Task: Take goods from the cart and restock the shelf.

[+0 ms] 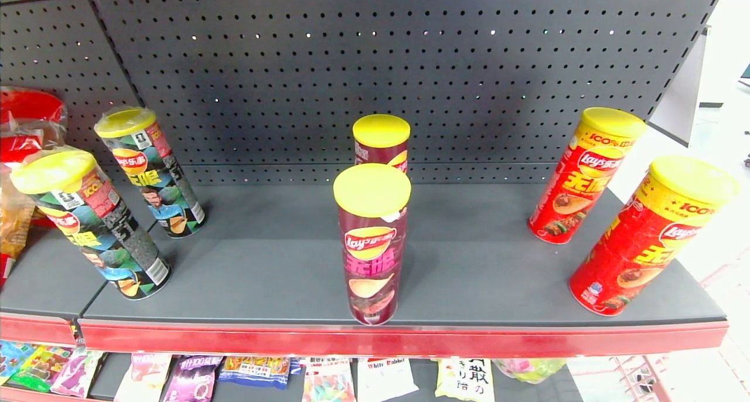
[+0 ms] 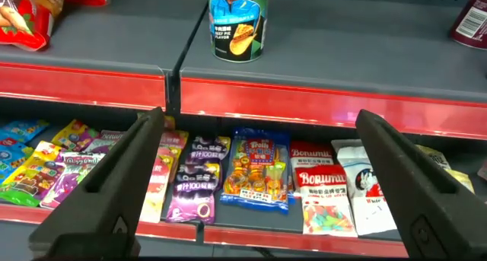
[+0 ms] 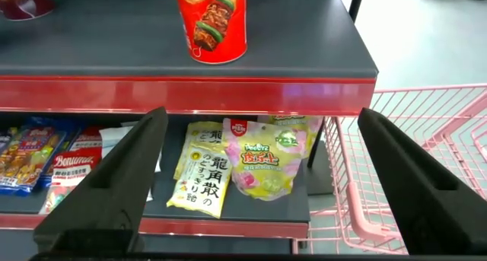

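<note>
On the grey shelf [image 1: 469, 255] stand yellow-lidded chip cans: two teal-and-black ones [image 1: 94, 226] at the left, two maroon ones [image 1: 370, 244] one behind the other in the middle, and two red ones [image 1: 644, 238] at the right. My left gripper [image 2: 259, 116] is open and holds nothing, level with the shelf's red front lip [image 2: 319, 105], below a teal can [image 2: 239, 25]. My right gripper [image 3: 264, 112] is open too, with nothing in it, facing the lip beneath a red can [image 3: 213, 21]. The pink wire cart [image 3: 426, 162] stands to its right.
A lower shelf [image 1: 410, 384] holds several snack bags [image 2: 255, 170] in a row. A perforated back panel [image 1: 375, 68] closes the shelf behind. Red packets [image 1: 23, 132] crowd the far left. Open shelf floor lies between the can groups.
</note>
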Tool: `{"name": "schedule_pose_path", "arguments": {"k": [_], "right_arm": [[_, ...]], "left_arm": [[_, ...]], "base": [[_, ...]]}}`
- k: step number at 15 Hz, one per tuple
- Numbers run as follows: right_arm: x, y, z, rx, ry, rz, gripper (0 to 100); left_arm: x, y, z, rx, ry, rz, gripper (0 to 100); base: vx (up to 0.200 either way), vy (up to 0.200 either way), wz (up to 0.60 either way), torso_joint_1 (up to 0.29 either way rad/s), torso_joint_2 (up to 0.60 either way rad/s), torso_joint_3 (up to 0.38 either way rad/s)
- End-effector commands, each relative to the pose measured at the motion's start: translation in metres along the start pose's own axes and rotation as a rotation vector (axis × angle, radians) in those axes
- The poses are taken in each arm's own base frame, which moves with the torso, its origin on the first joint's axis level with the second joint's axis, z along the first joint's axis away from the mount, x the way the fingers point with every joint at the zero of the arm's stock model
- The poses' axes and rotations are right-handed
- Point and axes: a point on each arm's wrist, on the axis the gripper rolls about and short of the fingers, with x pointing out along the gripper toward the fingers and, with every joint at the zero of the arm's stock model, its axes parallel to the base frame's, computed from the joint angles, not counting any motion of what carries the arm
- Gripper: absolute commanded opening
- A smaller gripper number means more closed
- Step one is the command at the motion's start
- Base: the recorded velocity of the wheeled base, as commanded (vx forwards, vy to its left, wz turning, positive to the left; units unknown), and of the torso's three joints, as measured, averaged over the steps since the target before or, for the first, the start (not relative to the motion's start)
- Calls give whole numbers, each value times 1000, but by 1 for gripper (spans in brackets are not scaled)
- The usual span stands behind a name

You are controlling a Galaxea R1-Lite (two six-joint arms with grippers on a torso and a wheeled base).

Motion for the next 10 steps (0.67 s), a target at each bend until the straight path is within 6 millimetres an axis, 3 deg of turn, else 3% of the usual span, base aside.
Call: {"name": "schedule_pose_path", "arguments": {"k": [1,10], "right_arm": [[0,0,0,-1,-2,2,100],[0,0,0,13,-5,-1,100]], "left_arm": [[0,0,0,0,1,1,100],[0,0,0,0,1,1,100]], "base": [[0,0,0,0,0,0],[0,0,0,0,0,0]]}}
